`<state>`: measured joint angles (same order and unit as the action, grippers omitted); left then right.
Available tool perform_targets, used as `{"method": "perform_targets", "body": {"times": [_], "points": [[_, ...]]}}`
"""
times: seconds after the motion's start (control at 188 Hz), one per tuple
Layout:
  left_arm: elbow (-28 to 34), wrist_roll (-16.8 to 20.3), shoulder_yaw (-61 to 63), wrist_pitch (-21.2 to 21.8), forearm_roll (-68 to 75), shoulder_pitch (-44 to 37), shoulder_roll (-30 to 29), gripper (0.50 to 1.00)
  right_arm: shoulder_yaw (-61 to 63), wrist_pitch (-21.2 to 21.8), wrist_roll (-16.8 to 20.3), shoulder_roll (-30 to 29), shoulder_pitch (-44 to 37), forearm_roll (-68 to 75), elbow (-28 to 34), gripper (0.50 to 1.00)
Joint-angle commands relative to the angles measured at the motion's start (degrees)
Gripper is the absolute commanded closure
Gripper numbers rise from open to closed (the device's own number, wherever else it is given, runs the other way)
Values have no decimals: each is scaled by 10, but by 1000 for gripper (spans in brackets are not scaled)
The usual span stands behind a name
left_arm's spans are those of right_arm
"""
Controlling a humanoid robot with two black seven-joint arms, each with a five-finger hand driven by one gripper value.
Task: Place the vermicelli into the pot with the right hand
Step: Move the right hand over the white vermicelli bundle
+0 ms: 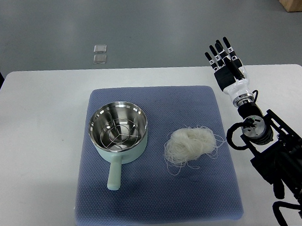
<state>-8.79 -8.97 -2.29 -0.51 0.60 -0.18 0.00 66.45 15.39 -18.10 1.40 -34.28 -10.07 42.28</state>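
**One Hand Raised, Vermicelli on the Mat**

One robot hand is in view: the right hand (227,64), whose arm enters from the right edge of the picture. Its fingers are extended and spread, and they grasp nothing. The hand is positioned beyond the far right corner of the blue mat (157,193), over the white table (34,138), and is well apart from the items on the mat.

The mat serves as the reference landmark. It lies flat at the centre of the table.

The vermicelli (191,144) lies as a loose pale bundle on the right half of the mat, with stray strands spreading from its edges. It touches neither the hand nor the pot.

The pot (118,131) stands upright on the left half of the mat, just beside the vermicelli. Its body is light green with a steel interior. Its handle points toward the near edge of the mat.
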Motion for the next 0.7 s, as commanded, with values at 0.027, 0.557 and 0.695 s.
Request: {"method": "perform_targets", "body": {"times": [0.027, 0.557, 0.695], "points": [[0, 0, 0, 0, 0, 0, 0, 500, 0, 0, 0, 0, 0, 0, 0, 576], [0, 0, -1, -1, 0, 0, 0, 500, -131, 7, 4, 82, -62, -132, 34, 579], [0, 0, -2, -1, 0, 0, 0, 500, -292, 22, 25, 179, -156, -362, 92, 579]]}}
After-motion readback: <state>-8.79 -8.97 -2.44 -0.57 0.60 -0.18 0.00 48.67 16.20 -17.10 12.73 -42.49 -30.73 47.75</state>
